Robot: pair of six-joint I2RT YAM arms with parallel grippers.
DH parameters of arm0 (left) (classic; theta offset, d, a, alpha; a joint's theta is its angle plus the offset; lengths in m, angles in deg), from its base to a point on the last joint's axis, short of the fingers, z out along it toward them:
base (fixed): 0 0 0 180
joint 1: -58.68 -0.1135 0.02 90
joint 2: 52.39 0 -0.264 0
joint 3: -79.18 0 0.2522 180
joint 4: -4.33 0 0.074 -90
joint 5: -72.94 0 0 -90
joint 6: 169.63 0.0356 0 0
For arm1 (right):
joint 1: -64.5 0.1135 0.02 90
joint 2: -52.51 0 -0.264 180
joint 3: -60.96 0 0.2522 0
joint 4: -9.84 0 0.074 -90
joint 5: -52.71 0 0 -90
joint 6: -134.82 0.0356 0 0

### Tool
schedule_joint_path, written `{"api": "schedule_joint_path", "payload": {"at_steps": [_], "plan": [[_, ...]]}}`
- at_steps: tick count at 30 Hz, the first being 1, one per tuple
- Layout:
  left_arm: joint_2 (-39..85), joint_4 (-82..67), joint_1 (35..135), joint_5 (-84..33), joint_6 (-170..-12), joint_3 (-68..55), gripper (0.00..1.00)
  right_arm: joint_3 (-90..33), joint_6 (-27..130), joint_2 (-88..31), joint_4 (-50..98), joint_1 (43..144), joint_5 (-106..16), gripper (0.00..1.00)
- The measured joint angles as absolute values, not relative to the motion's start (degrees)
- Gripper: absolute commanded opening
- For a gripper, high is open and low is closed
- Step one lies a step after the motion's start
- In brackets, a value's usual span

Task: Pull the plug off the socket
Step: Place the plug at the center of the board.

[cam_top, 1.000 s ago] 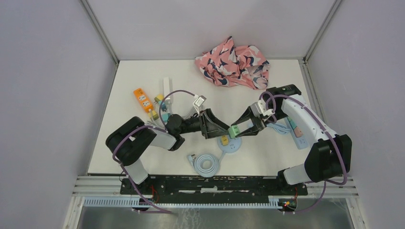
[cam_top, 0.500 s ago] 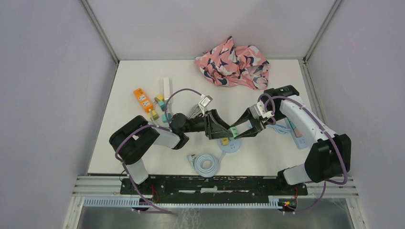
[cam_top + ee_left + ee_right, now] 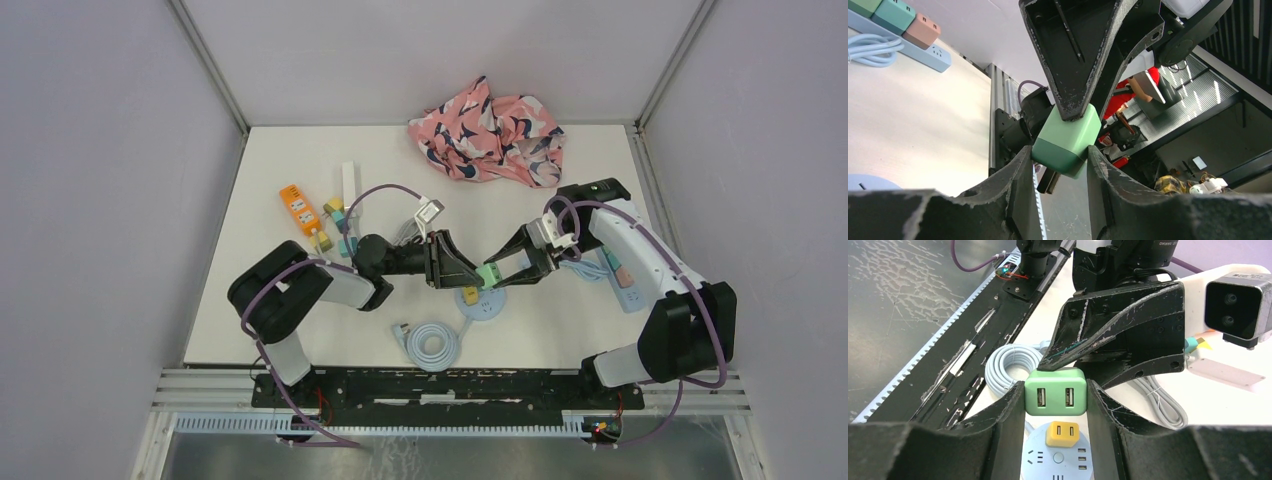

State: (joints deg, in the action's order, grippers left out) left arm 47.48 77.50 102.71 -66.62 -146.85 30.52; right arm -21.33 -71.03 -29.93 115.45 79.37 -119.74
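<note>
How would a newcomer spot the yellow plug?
Find the round pale-blue socket near the table's front middle. The yellow plug sits in its top, small and two-slotted; the larger green cube just above it is held aloft, unplugged.

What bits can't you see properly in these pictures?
- Green plug pins: right wrist view, hidden behind its own body.
- Round socket: top view, partly under the fingers; left wrist view, cut off by the edge.
- Orange strip writing: top view, too small.
</note>
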Motion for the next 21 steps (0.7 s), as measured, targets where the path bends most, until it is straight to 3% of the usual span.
{"api": "schedule_joint_path", "payload": {"at_steps": [4,10,13,21], "plan": [[47.48,77.48,102.51,-66.84,-146.9,30.54,0.04,-21.29,-71.53,-29.95,115.45,79.37,-119.53,0.2],[47.48,77.48,102.14,-67.23,-147.14,30.54,0.03,-21.26,-71.55,-30.06,115.43,79.4,-119.46,0.7],[47.48,77.79,101.88,-67.88,-147.14,30.54,0.03,-20.76,-71.55,-30.36,115.43,79.2,-118.78,0.85],[48.38,77.77,100.59,-68.41,-147.14,31.35,0.03,-20.0,-71.55,-30.76,115.43,77.93,-118.08,0.9]]}}
